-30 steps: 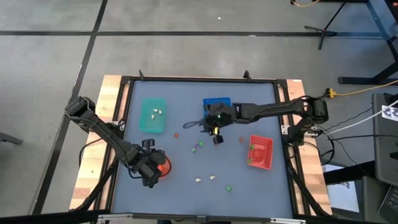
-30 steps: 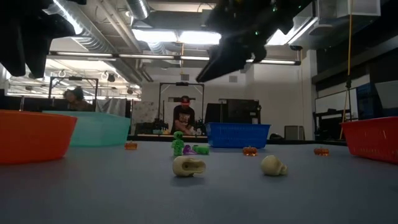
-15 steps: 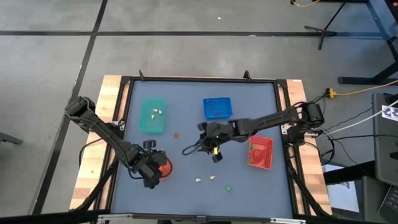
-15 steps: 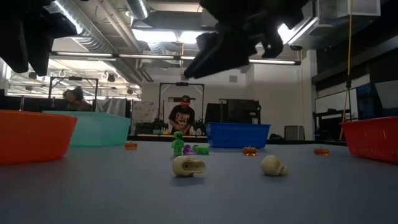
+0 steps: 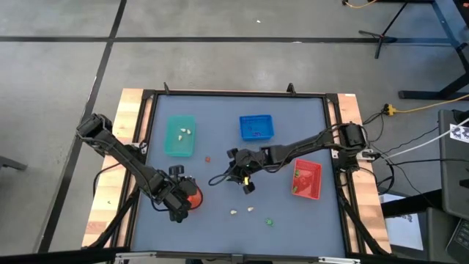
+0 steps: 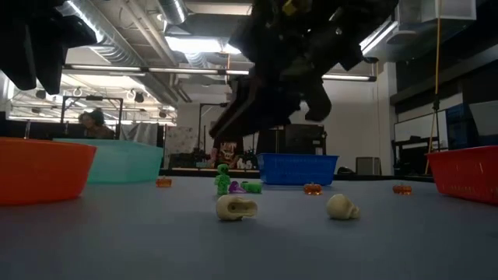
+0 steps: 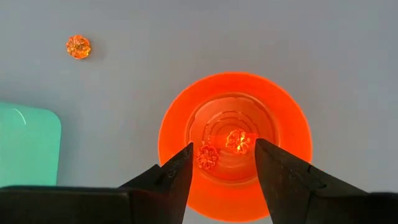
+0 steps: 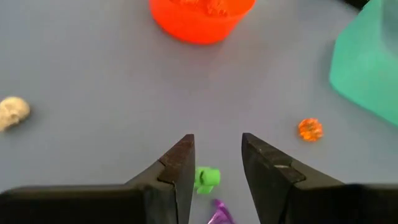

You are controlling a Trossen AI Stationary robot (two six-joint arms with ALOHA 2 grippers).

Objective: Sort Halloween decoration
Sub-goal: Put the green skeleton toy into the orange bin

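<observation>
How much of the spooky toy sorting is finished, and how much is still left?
Partly done. Two orange trinkets sit in the orange bowl, and white pieces lie in the teal tray. Right now the right gripper hangs open over a green trinket beside a purple one. Left on the table: two cream skulls, a stray orange trinket and more.

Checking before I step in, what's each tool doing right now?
Left tool: open, empty, above the orange bowl.
Right tool: open, empty, above a green trinket.
</observation>
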